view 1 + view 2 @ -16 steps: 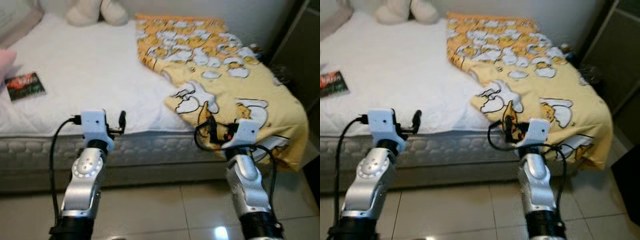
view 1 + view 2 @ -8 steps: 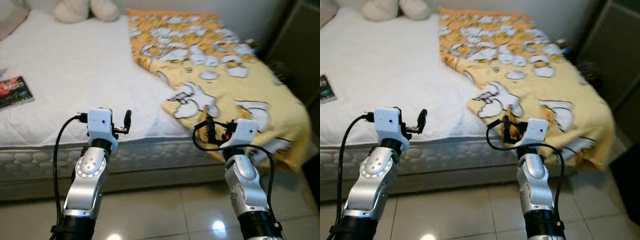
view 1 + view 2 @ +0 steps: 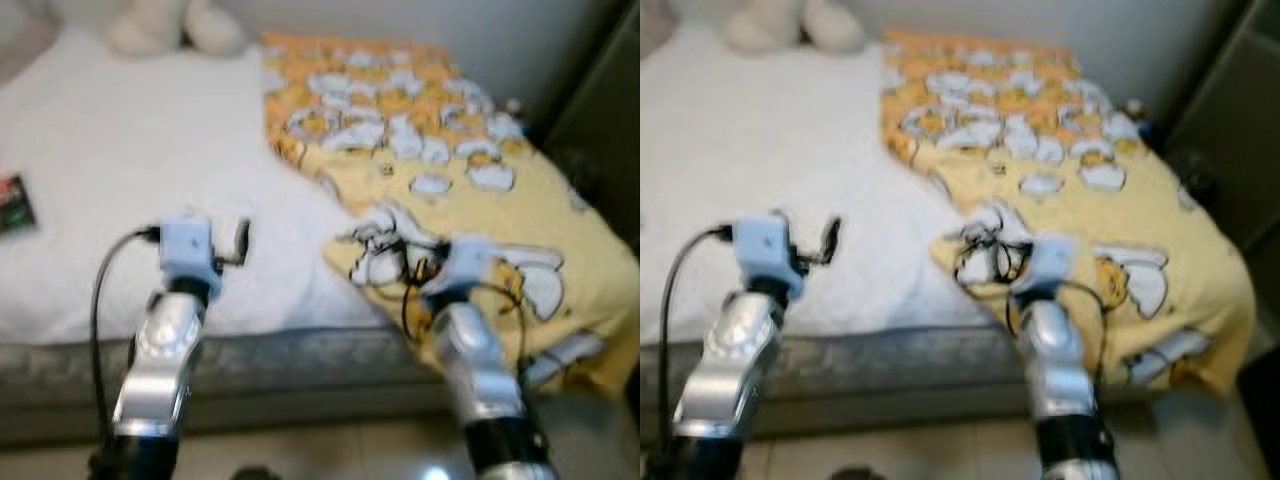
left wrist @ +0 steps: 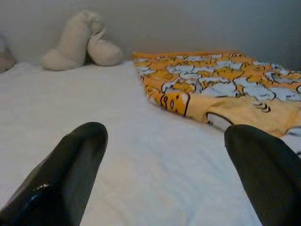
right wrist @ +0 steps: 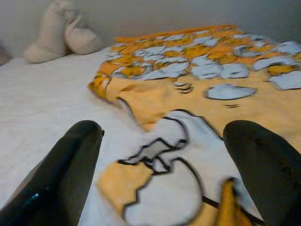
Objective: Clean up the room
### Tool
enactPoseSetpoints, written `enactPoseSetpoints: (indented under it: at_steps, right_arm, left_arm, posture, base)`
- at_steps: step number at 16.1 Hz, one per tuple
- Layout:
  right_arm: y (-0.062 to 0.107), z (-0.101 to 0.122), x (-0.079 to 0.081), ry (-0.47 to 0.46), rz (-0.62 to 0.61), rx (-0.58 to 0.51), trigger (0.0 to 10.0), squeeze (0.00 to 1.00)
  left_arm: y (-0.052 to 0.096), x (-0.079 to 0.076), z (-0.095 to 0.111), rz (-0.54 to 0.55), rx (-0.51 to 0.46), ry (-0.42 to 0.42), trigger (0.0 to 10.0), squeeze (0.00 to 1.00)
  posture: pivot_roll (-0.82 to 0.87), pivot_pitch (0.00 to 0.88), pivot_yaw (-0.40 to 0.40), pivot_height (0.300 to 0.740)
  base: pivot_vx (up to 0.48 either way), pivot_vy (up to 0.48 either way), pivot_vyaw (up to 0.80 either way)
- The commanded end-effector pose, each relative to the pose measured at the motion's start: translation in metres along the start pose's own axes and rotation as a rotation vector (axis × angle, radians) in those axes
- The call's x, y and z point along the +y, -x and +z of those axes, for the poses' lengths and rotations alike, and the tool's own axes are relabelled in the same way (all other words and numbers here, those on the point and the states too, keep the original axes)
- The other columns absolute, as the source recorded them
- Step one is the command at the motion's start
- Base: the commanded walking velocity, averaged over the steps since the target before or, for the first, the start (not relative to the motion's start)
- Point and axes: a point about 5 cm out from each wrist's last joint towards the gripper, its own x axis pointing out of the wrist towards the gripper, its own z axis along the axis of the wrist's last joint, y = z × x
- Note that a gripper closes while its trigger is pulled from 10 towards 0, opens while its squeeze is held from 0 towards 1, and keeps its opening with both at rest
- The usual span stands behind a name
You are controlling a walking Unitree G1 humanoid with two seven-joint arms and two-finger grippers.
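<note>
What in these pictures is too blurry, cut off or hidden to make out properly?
- Head views are motion-blurred: the yellow blanket print is unreadable.
- Small dark item at the left eye view's left edge: cut off, blurred, unidentifiable.
- Cream plush shape: its form stays unclear.
- Blanket's near corner: hangs over the mattress edge.

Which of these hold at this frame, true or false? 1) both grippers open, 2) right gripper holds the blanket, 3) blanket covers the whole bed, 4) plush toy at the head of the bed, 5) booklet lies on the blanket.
1) Left gripper and right gripper are open: true.
2) False: the right gripper hovers over the yellow blanket, fingers apart, holding nothing.
3) False: the blanket lies over the robot's right part; white mattress shows on the left.
4) Cream plush toy at the far end: true.
5) False: the booklet lies on the white mattress.
</note>
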Motion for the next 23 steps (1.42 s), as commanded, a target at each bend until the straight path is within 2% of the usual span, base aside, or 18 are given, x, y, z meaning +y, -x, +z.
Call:
enactPoseSetpoints:
  at_steps: [1, 5, 6, 7, 13, 16, 18, 21, 23]
  right_arm:
    - [0.005, 0.001, -0.019, 0.018, -0.054, -0.002, 10.0, 0.00]
    - [0.010, 0.001, -0.024, 0.030, -0.072, -0.003, 10.0, 0.00]
    - [0.010, 0.001, -0.024, 0.045, -0.072, -0.004, 10.0, 0.00]
    - [0.010, 0.002, -0.023, 0.051, -0.072, -0.005, 10.0, 0.00]
    - [0.011, 0.000, -0.019, 0.042, -0.053, 0.006, 10.0, 0.00]
    - [0.004, 0.000, -0.011, 0.035, -0.028, 0.016, 10.0, 0.00]
    - [-0.004, 0.002, -0.009, 0.027, -0.016, 0.018, 10.0, 0.00]
    - [-0.007, 0.003, -0.007, 0.024, -0.011, 0.020, 10.0, 0.00]
    - [-0.012, 0.004, -0.004, 0.004, 0.000, 0.021, 10.0, 0.00]
  left_arm:
    - [-0.003, -0.014, 0.006, -0.060, -0.026, 0.004, 10.0, 0.00]
    - [-0.006, -0.020, 0.007, -0.097, -0.037, 0.002, 10.0, 0.00]
    - [-0.007, -0.021, 0.005, -0.085, -0.020, -0.024, 10.0, 0.00]
    - [-0.006, -0.024, 0.002, -0.103, -0.005, 0.001, 10.0, 0.00]
    - [-0.006, -0.023, 0.005, -0.104, -0.014, -0.007, 10.0, 0.00]
    - [-0.003, -0.015, 0.007, -0.104, -0.010, 0.006, 10.0, 0.00]
    - [-0.001, -0.011, 0.008, -0.101, -0.005, 0.034, 10.0, 0.00]
    - [-0.001, -0.011, 0.011, -0.111, -0.022, -0.005, 10.0, 0.00]
    - [0.000, -0.016, 0.013, -0.140, -0.022, -0.045, 10.0, 0.00]
  posture:
    - [0.12, 0.000, -0.040, 0.732]
    - [0.09, 0.003, -0.031, 0.732]
    - [0.09, 0.006, -0.029, 0.732]
    - [0.08, 0.009, -0.023, 0.732]
    - [0.09, 0.020, -0.018, 0.732]
    - [0.12, 0.043, -0.015, 0.732]
    - [0.15, 0.051, -0.017, 0.732]
    - [0.15, 0.051, -0.021, 0.732]
    - [0.16, 0.053, -0.017, 0.732]
  base:
    - [0.480, 0.000, 0.00]
    - [0.480, 0.000, 0.00]
    - [0.000, 0.000, 0.00]
    - [0.000, 0.000, 0.00]
    - [0.000, 0.000, 0.00]
    - [0.461, 0.000, 0.00]
    - [0.000, 0.471, 0.00]
    - [0.000, 0.480, 0.00]
    - [0.000, 0.000, 0.00]
